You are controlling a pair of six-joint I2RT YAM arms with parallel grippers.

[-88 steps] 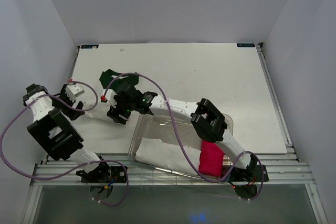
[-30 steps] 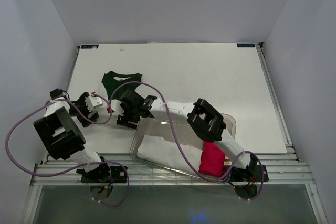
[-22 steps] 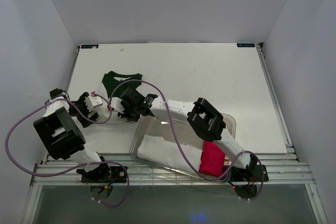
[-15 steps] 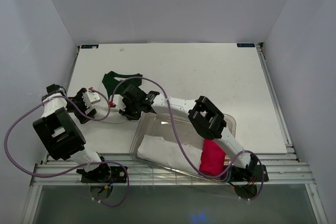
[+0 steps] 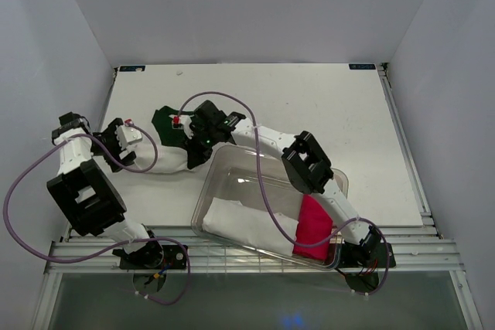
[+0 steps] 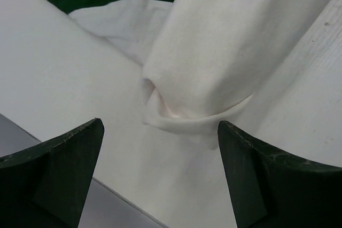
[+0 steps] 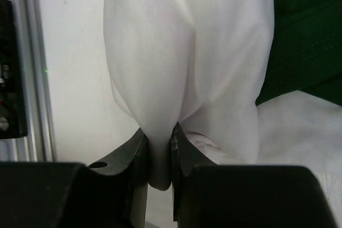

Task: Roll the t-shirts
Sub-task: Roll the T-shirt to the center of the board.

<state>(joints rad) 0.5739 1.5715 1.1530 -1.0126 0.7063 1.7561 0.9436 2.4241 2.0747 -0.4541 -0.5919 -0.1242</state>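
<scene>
Table (image 5: 309, 106): white top, mostly bare on the right and far side. All activity is at the left.

Clear bin (image 5: 340, 183): near centre. It holds a loosely laid white cloth (image 5: 240, 222) on its left and the red rolled cloth (image 5: 313, 226) on its right. Whether that white cloth is a shirt cannot be told.

White t-shirt (image 7: 187, 52): on the table left of the bin, gathered into a long soft tube rather than a tight roll. One end is open and slack in the left wrist view. No lettering shows.

Green t-shirt (image 5: 164, 120): far left, just beyond the white one and touching or slightly under its edge. It lies spread and rumpled, with no roll started.

Right gripper (image 7: 159, 153): reaches across to the left, jaws pressed together on a fold of the white t-shirt, cloth bulging above the pinch.

Left gripper (image 6: 160, 126): fingers spread wide. The loose end of the white tube sits between them, with no contact visible.

Progress (judgement):
- Partway through the first shirt. The white tube looks formed but loose, and probably needs tightening or tucking at the open end.
- The green shirt is wholly left to do.
- The red roll in the bin suggests finished rolls may go there, so placing may also remain.
</scene>
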